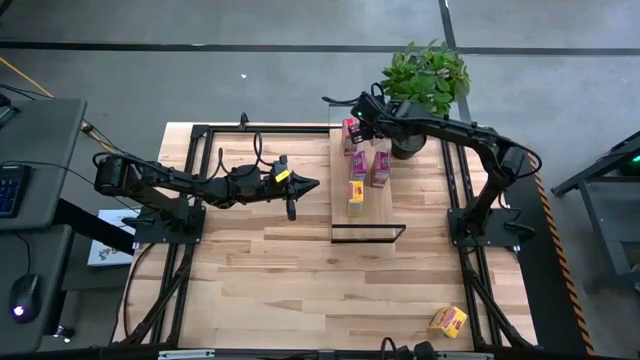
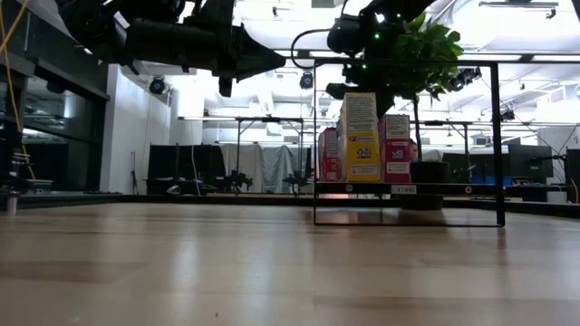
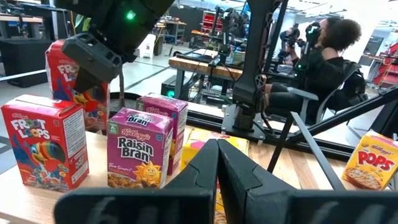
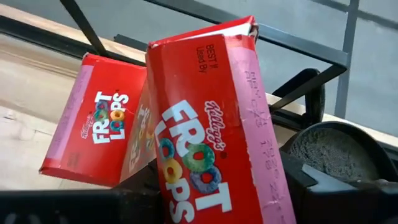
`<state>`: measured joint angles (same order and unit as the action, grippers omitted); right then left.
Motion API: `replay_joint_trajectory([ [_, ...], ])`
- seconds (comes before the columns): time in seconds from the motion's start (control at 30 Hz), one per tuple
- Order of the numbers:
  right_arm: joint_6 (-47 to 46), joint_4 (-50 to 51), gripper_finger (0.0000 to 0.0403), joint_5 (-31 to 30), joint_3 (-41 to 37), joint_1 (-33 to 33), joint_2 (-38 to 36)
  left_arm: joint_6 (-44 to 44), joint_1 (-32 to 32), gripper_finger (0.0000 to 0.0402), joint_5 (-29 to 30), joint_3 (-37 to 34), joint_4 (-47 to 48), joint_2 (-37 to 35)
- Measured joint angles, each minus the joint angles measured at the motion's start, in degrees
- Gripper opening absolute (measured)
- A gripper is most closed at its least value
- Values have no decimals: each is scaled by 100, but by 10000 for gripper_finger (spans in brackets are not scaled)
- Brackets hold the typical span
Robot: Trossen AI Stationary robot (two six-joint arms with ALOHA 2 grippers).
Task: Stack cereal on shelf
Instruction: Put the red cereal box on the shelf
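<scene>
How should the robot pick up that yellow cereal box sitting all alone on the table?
Probably by its two long narrow sides, coming straight down from above. The yellow box sits alone on the table with open space around it, skewed to the table edge, so the fingers should turn to match. The right gripper is on that side, but it is shut on a red box.

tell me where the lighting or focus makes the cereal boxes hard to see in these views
Low view: bright room lights behind the shelf leave both arms as dark shapes, though the yellow box stays readable. Left wrist view: the left gripper is a blurred foreground shape. Right wrist view: the red box is sharp.
</scene>
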<state>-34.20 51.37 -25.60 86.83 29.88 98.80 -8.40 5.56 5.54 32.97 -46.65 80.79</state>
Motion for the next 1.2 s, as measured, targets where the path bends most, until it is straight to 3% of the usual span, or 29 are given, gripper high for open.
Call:
replay_joint_trajectory([
  [0.43,85,-364,158,497,0,144,427,-37,0,0,0,0,0,0],
  [0.77,146,-358,160,480,0,160,446,-44,0,0,0,0,2,0],
  [1.2,61,-277,248,476,0,160,446,-55,0,0,0,0,4,0],
])
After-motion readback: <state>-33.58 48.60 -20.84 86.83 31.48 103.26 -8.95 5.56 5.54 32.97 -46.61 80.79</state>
